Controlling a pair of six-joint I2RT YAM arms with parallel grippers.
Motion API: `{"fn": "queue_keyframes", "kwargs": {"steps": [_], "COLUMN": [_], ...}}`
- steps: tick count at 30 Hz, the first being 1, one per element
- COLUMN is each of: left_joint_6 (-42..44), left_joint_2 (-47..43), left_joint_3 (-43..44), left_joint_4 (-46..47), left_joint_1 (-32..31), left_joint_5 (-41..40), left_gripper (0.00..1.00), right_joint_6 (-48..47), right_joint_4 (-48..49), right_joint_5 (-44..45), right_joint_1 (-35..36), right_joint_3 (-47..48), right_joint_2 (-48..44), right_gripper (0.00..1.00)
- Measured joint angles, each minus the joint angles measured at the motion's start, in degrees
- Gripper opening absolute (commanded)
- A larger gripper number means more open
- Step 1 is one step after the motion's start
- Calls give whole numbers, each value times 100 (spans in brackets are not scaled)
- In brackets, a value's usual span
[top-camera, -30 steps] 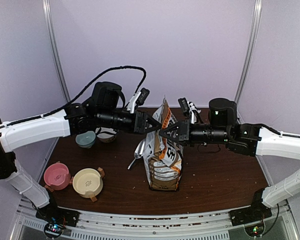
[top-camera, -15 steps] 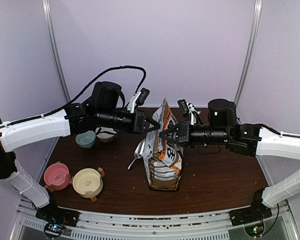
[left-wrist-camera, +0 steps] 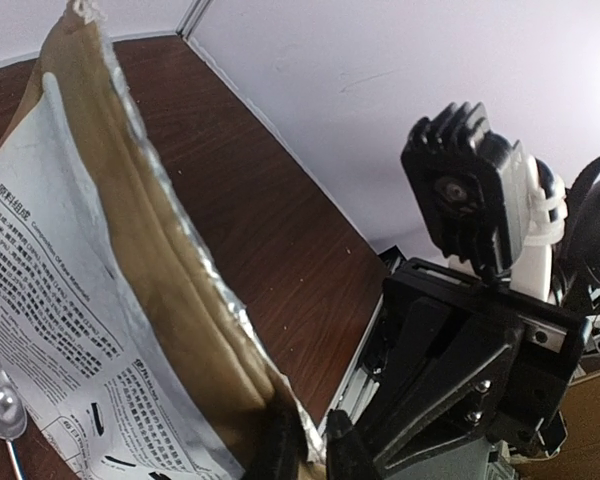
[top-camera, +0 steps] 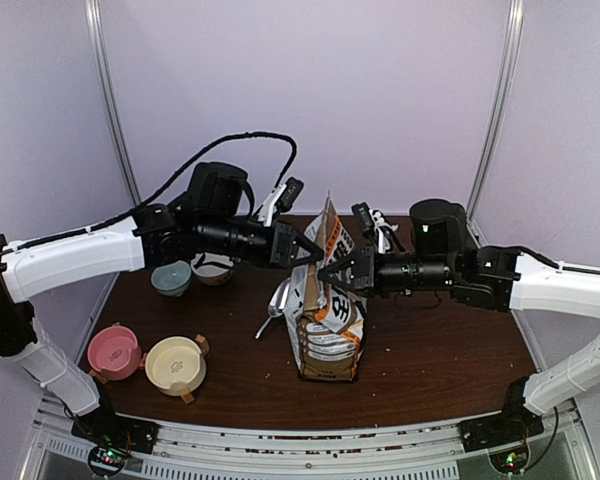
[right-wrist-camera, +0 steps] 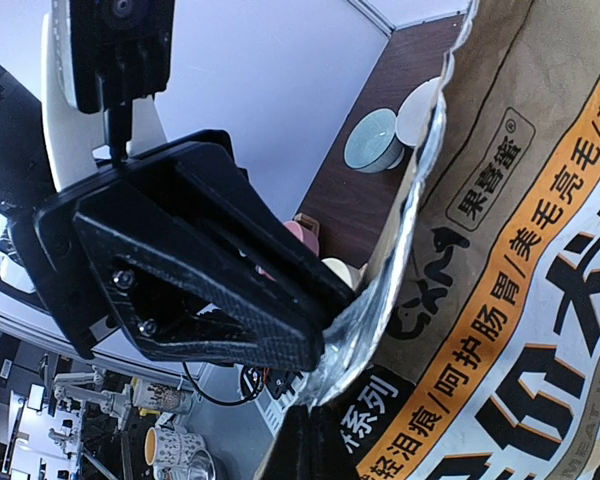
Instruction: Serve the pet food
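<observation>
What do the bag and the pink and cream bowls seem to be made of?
The bag: glossy printed film with crinkled silvery foil lining at its opened edge. The pink bowl and cream bowl: matte, evenly coloured, probably plastic, though ceramic is possible.

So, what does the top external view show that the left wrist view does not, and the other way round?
Only the top view: the pink bowl, cream bowl and teal bowl. Only the left wrist view: the small black print on the white back of the bag. Both: the bag and the right gripper at its top edge.
</observation>
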Motion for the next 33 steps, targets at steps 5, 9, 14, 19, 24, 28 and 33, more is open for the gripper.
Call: {"fn": "queue_keyframes", "kwargs": {"steps": [5, 9, 14, 19, 24, 28, 33], "left_joint_6": [52, 109, 205, 260, 289, 291, 293], "left_joint_2": [0, 0, -26, -28, -28, 2, 111], "left_joint_3": [190, 315, 374, 444, 562, 586, 737], "left_joint_4": [-251, -535, -896, -1298, -1497, -1558, -1735], "left_joint_1": [0, 0, 0, 7, 7, 7, 20], "left_joint_5": [-2, -96, -354, -603, -629, -551, -457], "left_gripper": [23, 25, 25, 24, 24, 22, 17], "right_joint_6": [-76, -81, -74, -76, -83, -120, -258], "right_joint_4": [11, 74, 197, 256, 315, 302, 125], "right_joint_5": [-11, -63, -136, -157, -157, -155, -138], "right_joint_1": [31, 44, 59, 66, 103, 127, 173], "right_joint_3": [111, 162, 164, 166, 184, 229, 387], "right_joint_2": [72, 166, 264, 315, 354, 428, 546], "right_gripper": [0, 0, 0, 0, 0, 0, 0]}}
